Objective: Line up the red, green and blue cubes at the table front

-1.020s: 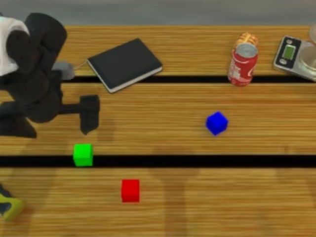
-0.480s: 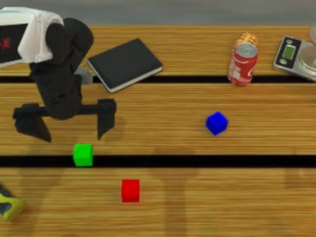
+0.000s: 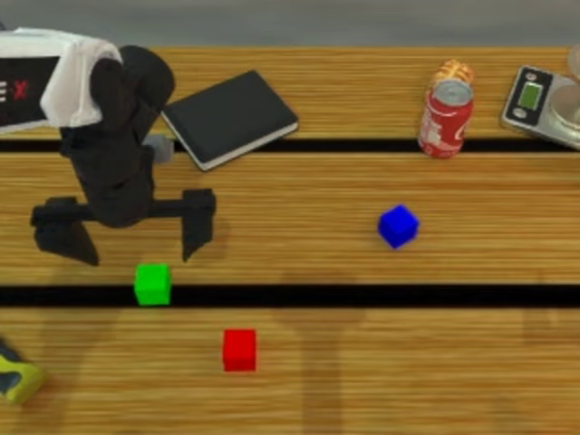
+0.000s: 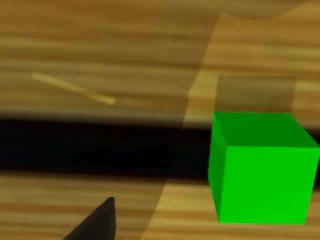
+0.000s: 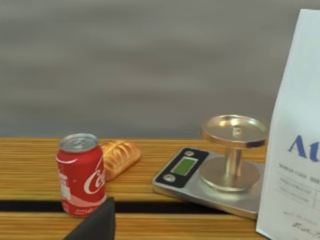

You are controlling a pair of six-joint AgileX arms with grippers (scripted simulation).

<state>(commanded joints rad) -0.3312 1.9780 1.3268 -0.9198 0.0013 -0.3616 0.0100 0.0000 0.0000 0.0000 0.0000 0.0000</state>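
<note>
Three small solid cubes sit on the light brown wood-slat table (image 3: 362, 190), none lined up yet. Bright green cube (image 3: 152, 284) is at about 9 o'clock from table centre, straddling the front black gap between planks (image 3: 381, 295); bright red cube (image 3: 239, 350) is on the front plank at about 7 o'clock; deep blue cube (image 3: 398, 226) is on the middle plank at about 3 o'clock, well apart from the other two. Left gripper (image 3: 127, 227) hangs over the middle plank at 12 o'clock from the green cube, fingers spread wide, nothing between them; right-hand finger (image 3: 197, 220) and the other finger (image 3: 65, 231) flank a spot just behind the cube, not touching it. Left wrist view shows the green cube (image 4: 260, 167) close up across the gap, one dark fingertip (image 4: 95, 222) at the edge. Right arm is out of the top view; its wrist camera shows only one dark fingertip, so can't tell its opening. Same view has the red soda can (image 5: 82, 174), a bread roll (image 5: 120, 157) just beside it, a silver kitchen scale (image 5: 210, 175) and a white paper bag (image 5: 295, 150). Black closed notebook (image 3: 228, 118) lies at 11 o'clock.
</note>
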